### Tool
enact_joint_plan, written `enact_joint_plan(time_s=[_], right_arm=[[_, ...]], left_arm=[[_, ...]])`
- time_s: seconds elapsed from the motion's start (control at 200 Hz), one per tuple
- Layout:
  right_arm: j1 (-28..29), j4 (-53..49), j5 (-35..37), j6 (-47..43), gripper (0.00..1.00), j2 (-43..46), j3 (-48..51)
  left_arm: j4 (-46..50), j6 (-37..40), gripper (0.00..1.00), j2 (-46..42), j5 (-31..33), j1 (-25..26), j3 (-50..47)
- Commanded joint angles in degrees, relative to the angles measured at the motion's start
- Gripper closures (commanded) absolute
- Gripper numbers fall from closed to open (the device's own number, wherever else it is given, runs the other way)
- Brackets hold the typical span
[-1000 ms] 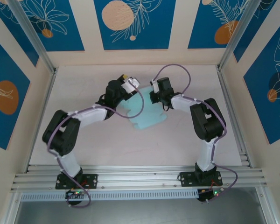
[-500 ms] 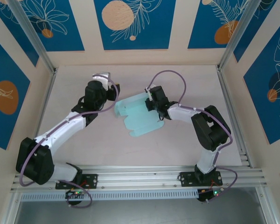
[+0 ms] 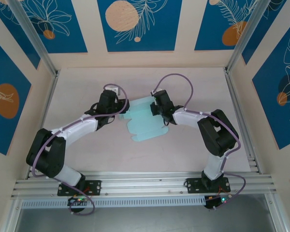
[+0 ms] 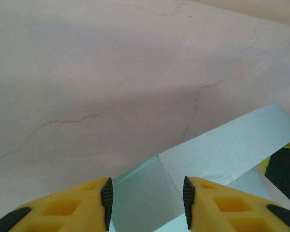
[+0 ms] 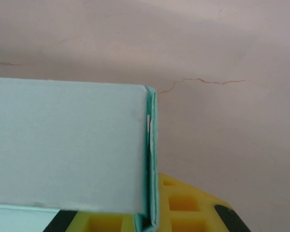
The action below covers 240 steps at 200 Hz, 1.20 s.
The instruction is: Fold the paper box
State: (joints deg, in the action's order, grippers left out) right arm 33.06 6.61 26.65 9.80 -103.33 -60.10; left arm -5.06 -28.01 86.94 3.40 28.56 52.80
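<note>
The paper box (image 3: 144,123) is a pale light-blue die-cut sheet, lying mostly flat on the table with its far edge lifted. My right gripper (image 3: 156,107) is at that far right edge. In the right wrist view the right gripper (image 5: 152,223) is shut on a folded double edge of the sheet (image 5: 67,145). My left gripper (image 3: 122,109) is at the sheet's far left corner. In the left wrist view the left gripper (image 4: 145,198) is open, with a flap of the sheet (image 4: 222,150) between its black pads (image 4: 107,195); neither pad touches the card.
The table (image 3: 183,150) is pale pink with thin cracks. Aluminium rails run along the near edge (image 3: 145,183) and up both sides. Blue-patterned wall panels close in the back and sides. The right gripper's yellow and black body (image 4: 282,169) shows past the flap.
The left arm has swung left, then partly back right, and brought its gripper to the sheet's left corner, its jaws narrowing. The right gripper and sheet shifted slightly toward the near edge earlier, then held nearly still.
</note>
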Motion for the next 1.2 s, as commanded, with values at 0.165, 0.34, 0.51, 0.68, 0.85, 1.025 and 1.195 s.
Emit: enact_joint_plan(time_s=[0.165, 0.34, 0.51, 0.68, 0.85, 1.025, 1.195], right_arm=[[0.78, -0.89, 0.45, 3.52, 0.91, -0.31, -1.69], [1.44, -2.33, 0.62, 5.10, 0.91, -0.07, -1.87], [2.18, -2.54, 1.02, 6.38, 0.91, -0.19, -2.00], [2.43, -3.49, 1.15, 7.37, 0.91, -0.99, -2.91], [2.52, -3.96, 1.80, 7.84, 0.91, -1.26, -3.10], [2.52, -4.82, 3.09, 8.93, 0.91, -1.26, -3.18], [2.47, -4.70, 3.15, 8.87, 0.91, -1.09, -3.10]], left_arm=[[-1.25, -3.67, 0.59, 2.04, 2.01, 1.24, -1.47], [-4.68, -4.58, 0.57, 4.39, -0.99, 1.32, -2.39], [-10.42, -7.85, 0.67, 7.97, -6.83, 2.44, -1.56], [-11.82, -10.23, 0.72, 8.21, -5.50, 3.91, -2.49], [-12.15, -10.93, 0.68, 6.20, -4.60, 4.37, -4.04], [-10.54, -9.26, 0.62, 1.62, -3.41, 4.35, -4.62], [-6.98, -4.82, 0.50, -5.14, -0.41, 4.39, -6.03]])
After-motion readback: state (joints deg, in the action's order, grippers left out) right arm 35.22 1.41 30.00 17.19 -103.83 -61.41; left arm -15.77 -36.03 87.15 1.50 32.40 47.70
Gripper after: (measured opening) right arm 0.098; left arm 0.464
